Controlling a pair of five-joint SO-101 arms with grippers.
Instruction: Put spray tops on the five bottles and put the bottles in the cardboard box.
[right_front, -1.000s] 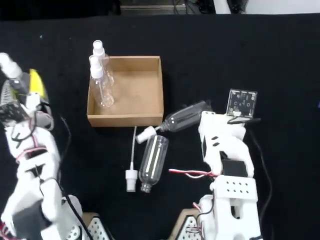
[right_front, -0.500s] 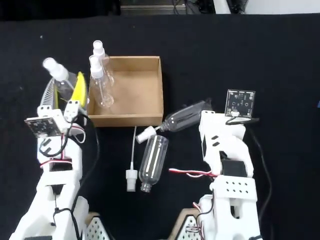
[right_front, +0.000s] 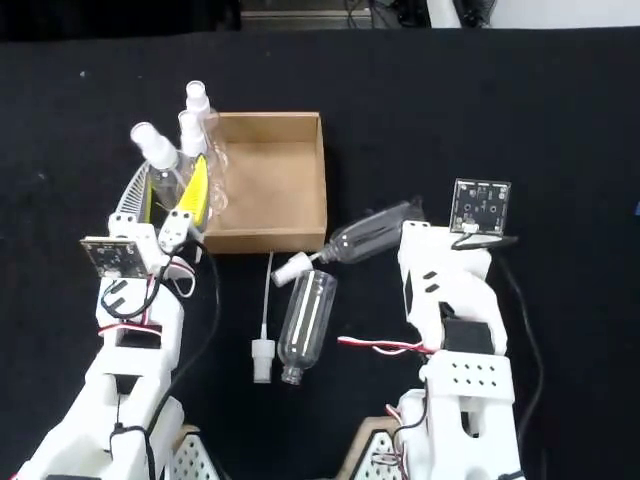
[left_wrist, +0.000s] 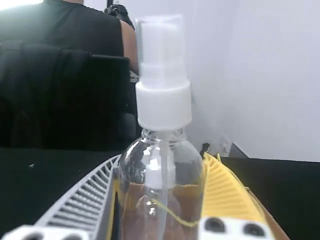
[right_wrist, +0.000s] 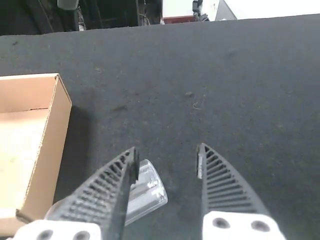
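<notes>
Left gripper – clamped on a clear bottle, grey finger on one side, yellow on the other. The bottle carries a white spray top. In the left wrist view it stands upright between the fingers, with the dip tube visible down its middle. From the high view it hangs at the left wall of the cardboard box, over the rim.

Two more capped bottles are in the box, leaning at its far-left corner, one just in front of the other. Their lower bodies are partly hidden by the gripper.

Right gripper – jaws partly open, nothing gripped. The base of a lying bottle shows just beside one finger. That bottle rests on the black table, just off the near-right corner of the box, with a white spray top at its neck end.

An uncapped bottle lies on the table near the front wall of the box, neck pointing away from it. Just beside it lies a loose spray top, its long tube pointing toward the box.
</notes>
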